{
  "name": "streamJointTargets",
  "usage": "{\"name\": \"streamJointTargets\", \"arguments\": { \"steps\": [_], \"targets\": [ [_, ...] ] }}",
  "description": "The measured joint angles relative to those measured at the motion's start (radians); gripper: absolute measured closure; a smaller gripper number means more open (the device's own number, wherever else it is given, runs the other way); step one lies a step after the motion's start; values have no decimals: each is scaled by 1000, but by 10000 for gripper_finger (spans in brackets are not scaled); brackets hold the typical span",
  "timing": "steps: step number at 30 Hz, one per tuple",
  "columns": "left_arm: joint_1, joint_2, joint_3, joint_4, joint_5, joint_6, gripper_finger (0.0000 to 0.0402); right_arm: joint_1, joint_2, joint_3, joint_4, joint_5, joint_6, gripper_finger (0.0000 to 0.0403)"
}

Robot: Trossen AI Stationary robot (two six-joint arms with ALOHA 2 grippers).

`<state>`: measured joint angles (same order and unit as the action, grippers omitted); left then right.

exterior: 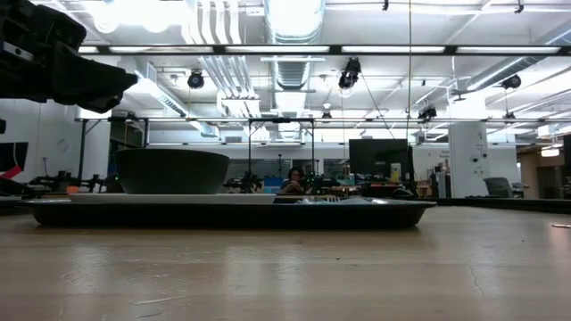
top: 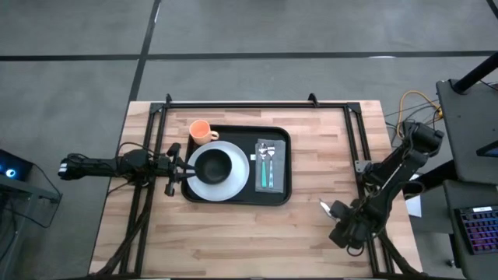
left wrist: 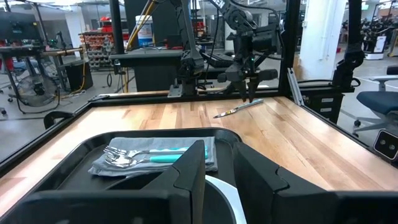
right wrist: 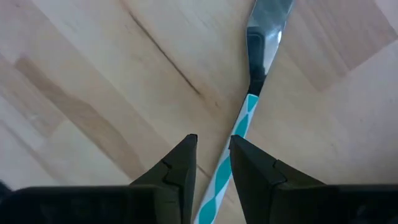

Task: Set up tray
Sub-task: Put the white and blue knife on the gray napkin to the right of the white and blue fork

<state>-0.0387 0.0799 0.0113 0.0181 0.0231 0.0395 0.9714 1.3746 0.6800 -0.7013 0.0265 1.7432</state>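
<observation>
Right of the flat black tray [top: 236, 194], right pincer [right wrist: 213, 155] is hovering, slightly parted, over a striped-handle knife [right wrist: 249, 106]; left pincer [top: 180, 169], empty, narrow gap, at the tray's left rim.

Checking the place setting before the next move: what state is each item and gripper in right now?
tray: flat on table, loaded.
plate: on tray.
bowl: upright on plate.
cup: at tray's far-left corner.
napkin: on tray, cutlery on top.
knife: flat on table, off tray.
left gripper: at plate's edge.
right gripper: fingers straddling knife handle.

One tray [top: 282, 194], one white plate [top: 238, 175], one black bowl [top: 214, 165], one orange cup [top: 201, 130], one grey napkin [top: 268, 180] and one knife [right wrist: 249, 112] are counted.
</observation>
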Motion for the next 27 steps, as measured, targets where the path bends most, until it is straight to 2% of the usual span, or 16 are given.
{"name": "streamJointTargets", "arguments": {
  "steps": [15, 27],
  "targets": [
    [0, 0, 0, 0, 0, 0, 337, 0, 67, -2, -36, -9, 7, 326],
    [0, 0, 0, 0, 0, 0, 337, 0, 69, -4, -35, -9, 31, 326]
  ]
}}
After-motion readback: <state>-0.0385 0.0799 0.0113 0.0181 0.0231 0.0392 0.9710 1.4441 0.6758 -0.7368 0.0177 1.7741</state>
